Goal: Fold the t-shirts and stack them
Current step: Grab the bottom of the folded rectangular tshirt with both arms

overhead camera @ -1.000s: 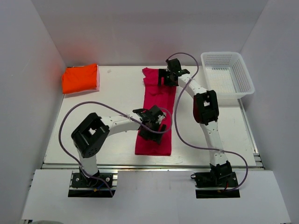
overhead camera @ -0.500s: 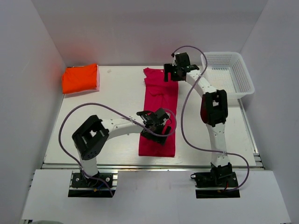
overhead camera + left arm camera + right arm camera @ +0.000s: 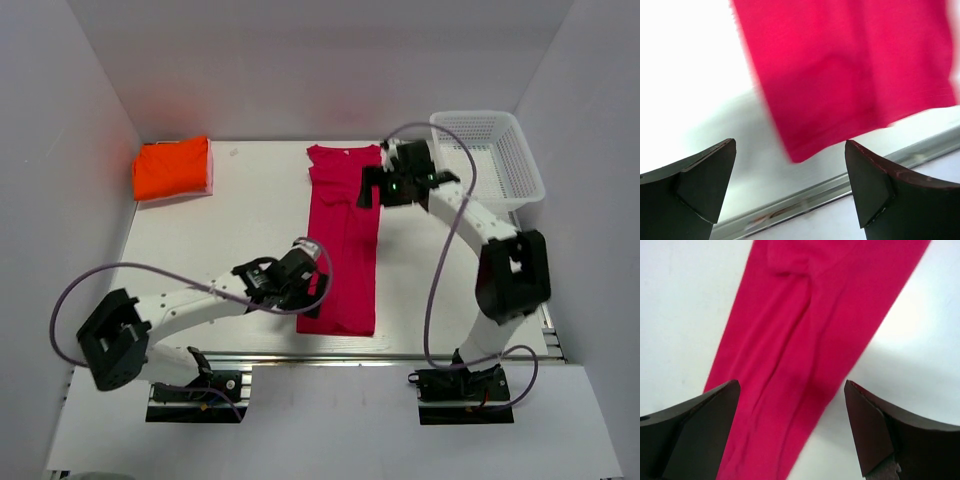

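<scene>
The left gripper [image 3: 790,144] has withdrawn — pink shirt [image 3: 345,230] lies flat

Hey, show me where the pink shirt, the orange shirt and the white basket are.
pink shirt [image 3: 345,240], top external view, middle of the long folded strip.
orange shirt [image 3: 172,168], top external view, centre of the folded bundle.
white basket [image 3: 500,160], top external view, bare mesh floor.

White flat tabletop [image 3: 240,220] with three things on it.
A plain magenta-pink cloth shirt [image 3: 345,250], folded into a long strip, lies down the middle; a bright orange folded cloth rectangle [image 3: 172,168] sits far left; a white plastic mesh basket [image 3: 472,116] stands far right.
</scene>
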`<state>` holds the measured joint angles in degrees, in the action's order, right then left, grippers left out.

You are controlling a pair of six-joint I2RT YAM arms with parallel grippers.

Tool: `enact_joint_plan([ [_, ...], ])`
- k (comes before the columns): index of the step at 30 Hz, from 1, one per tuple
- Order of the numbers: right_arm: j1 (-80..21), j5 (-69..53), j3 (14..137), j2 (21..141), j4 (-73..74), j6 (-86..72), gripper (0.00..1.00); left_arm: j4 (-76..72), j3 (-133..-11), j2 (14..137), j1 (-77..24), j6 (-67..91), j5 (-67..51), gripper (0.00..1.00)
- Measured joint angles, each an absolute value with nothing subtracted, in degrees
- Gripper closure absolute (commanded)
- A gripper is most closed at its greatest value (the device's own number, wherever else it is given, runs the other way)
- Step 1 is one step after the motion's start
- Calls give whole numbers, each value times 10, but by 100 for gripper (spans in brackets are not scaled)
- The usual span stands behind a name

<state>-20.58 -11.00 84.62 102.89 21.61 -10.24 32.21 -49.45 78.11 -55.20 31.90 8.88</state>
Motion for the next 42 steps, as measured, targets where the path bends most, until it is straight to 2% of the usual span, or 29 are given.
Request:
enact_joint_plan([
  [6, -221, -147, 501, 821, 147, -184, 10, 327, -435, 715, -543, 349, 136, 0],
  [14, -244, -256, 296, 665, 134, -254, 10, 273, -389, 724, -514, 356, 125, 0],
  [25, -265, -323, 235, 637, 140, -287, 10, 168, -338, 751, -498, 337, 15, 0],
  [28, -267, -339, 224, 650, 135, -298, 11, 144, -338, 761, -498, 329, -11, 12],
  [31, -268, -355, 219, 662, 115, -307, 12, 130, -340, 771, -500, 319, -30, 17],
  [34, -268, -366, 219, 680, 99, -312, 20, 128, -341, 776, -501, 315, -46, 18],
  [38, -268, -370, 219, 704, 86, -312, 38, 135, -341, 776, -501, 313, -54, 24],
  [42, -268, -371, 218, 725, 81, -310, 48, 147, -342, 775, -502, 313, -54, 27],
])
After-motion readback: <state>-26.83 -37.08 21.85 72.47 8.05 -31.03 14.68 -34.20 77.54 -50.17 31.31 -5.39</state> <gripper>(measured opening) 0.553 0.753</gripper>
